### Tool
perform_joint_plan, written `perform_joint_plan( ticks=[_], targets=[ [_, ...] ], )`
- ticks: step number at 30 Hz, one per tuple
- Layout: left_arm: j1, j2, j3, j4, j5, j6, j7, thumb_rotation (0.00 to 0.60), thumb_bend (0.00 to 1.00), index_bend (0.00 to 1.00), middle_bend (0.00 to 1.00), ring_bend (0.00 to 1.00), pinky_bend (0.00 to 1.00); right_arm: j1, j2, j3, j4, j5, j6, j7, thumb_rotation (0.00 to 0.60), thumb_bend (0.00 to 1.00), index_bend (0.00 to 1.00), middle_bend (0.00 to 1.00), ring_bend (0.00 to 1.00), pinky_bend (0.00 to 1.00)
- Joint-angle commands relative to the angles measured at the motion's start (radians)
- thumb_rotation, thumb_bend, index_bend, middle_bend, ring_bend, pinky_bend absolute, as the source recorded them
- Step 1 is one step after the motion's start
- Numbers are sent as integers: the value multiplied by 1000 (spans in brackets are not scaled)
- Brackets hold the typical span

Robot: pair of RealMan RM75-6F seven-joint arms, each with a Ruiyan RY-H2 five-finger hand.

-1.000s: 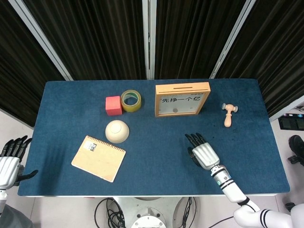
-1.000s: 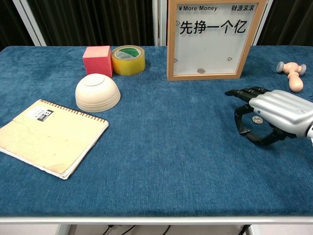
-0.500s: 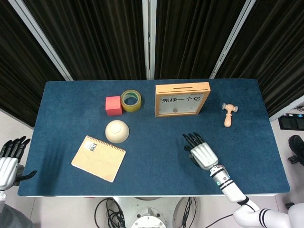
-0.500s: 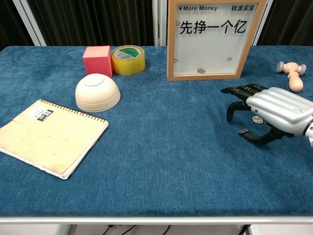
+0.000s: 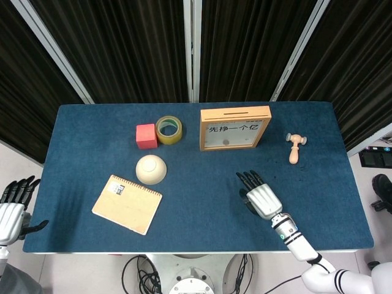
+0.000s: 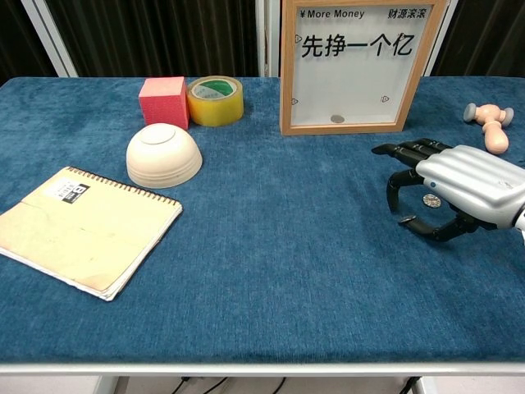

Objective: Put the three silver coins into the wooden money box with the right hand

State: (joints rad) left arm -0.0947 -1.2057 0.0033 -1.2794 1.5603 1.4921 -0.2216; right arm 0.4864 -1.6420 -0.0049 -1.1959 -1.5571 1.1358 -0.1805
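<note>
**Right hand arched over a coin, money box further back**

Nearest the camera, lower left of the chest view, there's a spiral notebook (image 6: 86,227) lying flat on the blue counter (image 6: 271,246). Over at the right edge the right hand (image 6: 447,193) sits palm down, fingers (image 6: 399,180) curled toward the cloth and thumb tucked under, with a silver coin (image 6: 431,201) showing beneath the palm. Can't tell if it's actually pinching anything. Mid-left is an upturned bowl (image 6: 163,154). Behind that, a red cube (image 6: 163,101) touching a tape roll (image 6: 215,99). The wooden money box (image 6: 358,66) stands upright at top centre, one coin visible inside, and a small wooden mallet (image 6: 490,125) lies far right. The left hand (image 5: 11,211) hangs off the counter at lower left of the head view, fingers spread, holding nothing.
</note>
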Motion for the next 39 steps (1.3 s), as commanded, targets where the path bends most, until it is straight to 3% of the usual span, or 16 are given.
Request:
perform_joint_plan(
  ticks=[1, 15, 21, 27, 32, 39],
  targets=[
    [0, 0, 0, -1, 0, 0, -1, 600, 0, 7, 0, 0, 0, 0, -1, 1, 0, 0, 1, -1, 600, 351, 521, 9, 0, 0],
    [2, 3, 3, -6, 3, 1, -2, 600, 0, 7, 0, 0, 0, -4, 8, 7, -13, -3, 17, 6, 600, 368, 642, 17, 0, 0],
    [3, 7, 5, -15, 9, 7, 4, 600, 0, 7, 0, 0, 0, -8, 63, 32, -90, -13, 67, 10, 600, 367, 665, 20, 0, 0],
    [1, 12, 6, -30, 18, 13, 17, 600, 0, 7, 0, 0, 0, 4, 194, 121, -270, -28, 160, 0, 600, 374, 681, 20, 0, 0],
    [1, 15, 6, -41, 22, 17, 24, 600, 0, 7, 0, 0, 0, 29, 314, 237, -412, 0, 202, -33, 600, 382, 690, 22, 0, 0],
    [2, 22, 9, -54, 30, 24, 31, 600, 0, 7, 0, 0, 0, 116, 419, 413, -496, 214, 102, -149, 600, 385, 725, 23, 0, 0]
  ],
)
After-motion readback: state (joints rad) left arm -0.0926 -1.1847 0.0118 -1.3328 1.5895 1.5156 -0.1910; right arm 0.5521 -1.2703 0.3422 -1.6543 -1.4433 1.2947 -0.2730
